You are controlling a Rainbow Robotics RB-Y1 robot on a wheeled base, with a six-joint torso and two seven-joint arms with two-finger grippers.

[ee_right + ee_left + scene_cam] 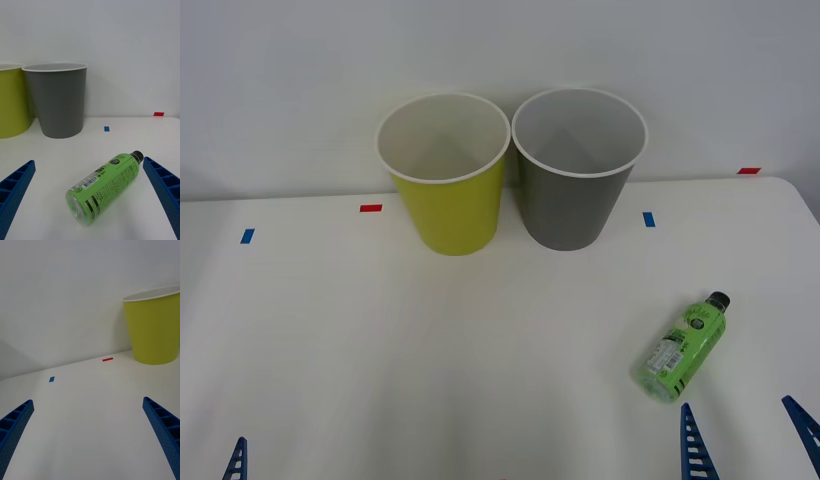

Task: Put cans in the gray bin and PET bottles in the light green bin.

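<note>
White table [380, 340]. Green bin [446, 175] and gray bin [576, 170] upright at far edge, rims just touching, green left of gray. Bottle [680, 348] on its side, nearer than gray bin, cap toward far right. Right gripper [750, 440] spread wide just short of bottle's base. Left gripper [90, 435] spread wide, well left of bottle.

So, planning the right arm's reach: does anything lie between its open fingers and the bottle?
No. In the right wrist view, bare white table separates the right gripper from the PET bottle.
</note>
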